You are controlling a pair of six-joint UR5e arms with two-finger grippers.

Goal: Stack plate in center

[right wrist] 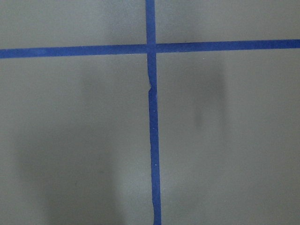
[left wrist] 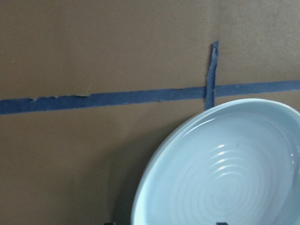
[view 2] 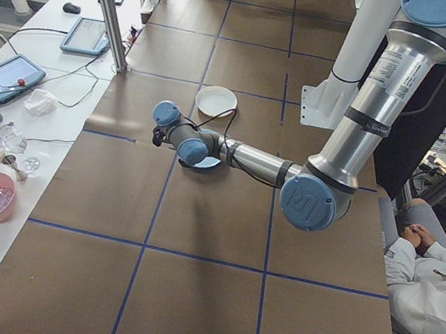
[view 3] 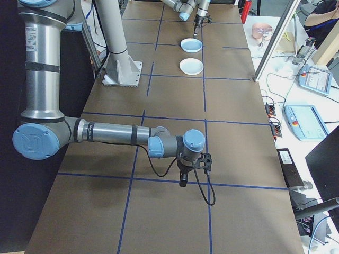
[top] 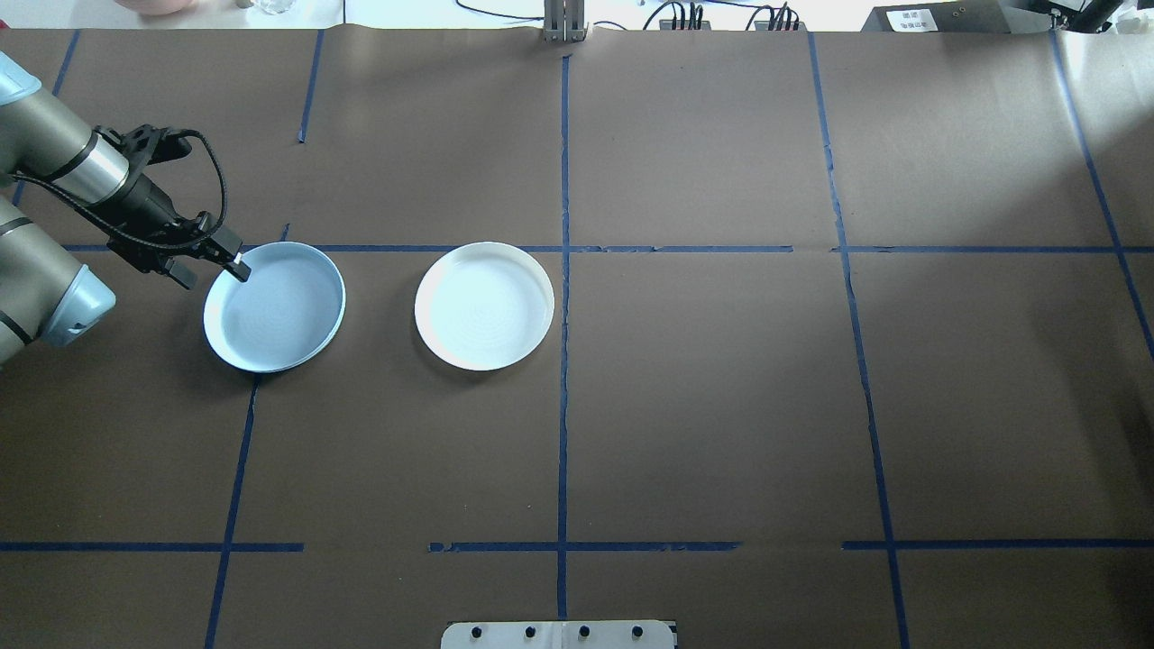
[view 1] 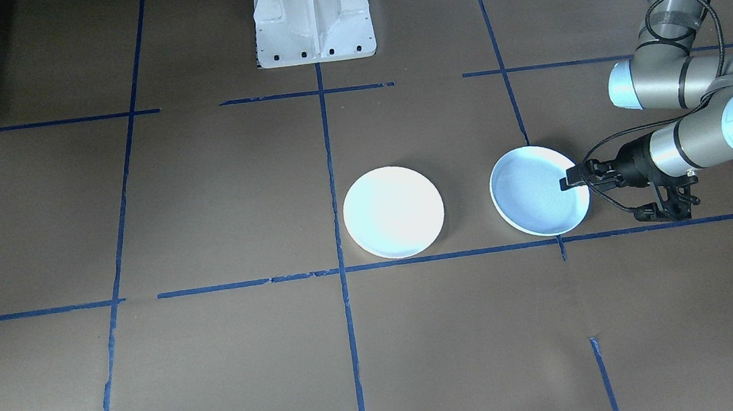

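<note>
The left gripper (top: 236, 265) sits at the rim of the bluish plate (top: 275, 308), at the plate's far left edge as seen from over the robot's shoulders. Its fingers are open over that rim, one fingertip lying inside the plate, and the plate rests flat on the brown table (top: 721, 406). The left wrist camera shows the plate's pale blue ringed inside and raised rim, with blue tape lines (left wrist: 117, 98) on the table just beyond it.

To the right, apart from the bluish plate and not touching it, the white plate (top: 484, 306) rests flat on the table, just left of the centre tape line.

The right gripper (view 3: 183, 180) hangs low over the table well away from both plates, at the table's right end. It shows in the right side view, with its fingers apart.
</note>
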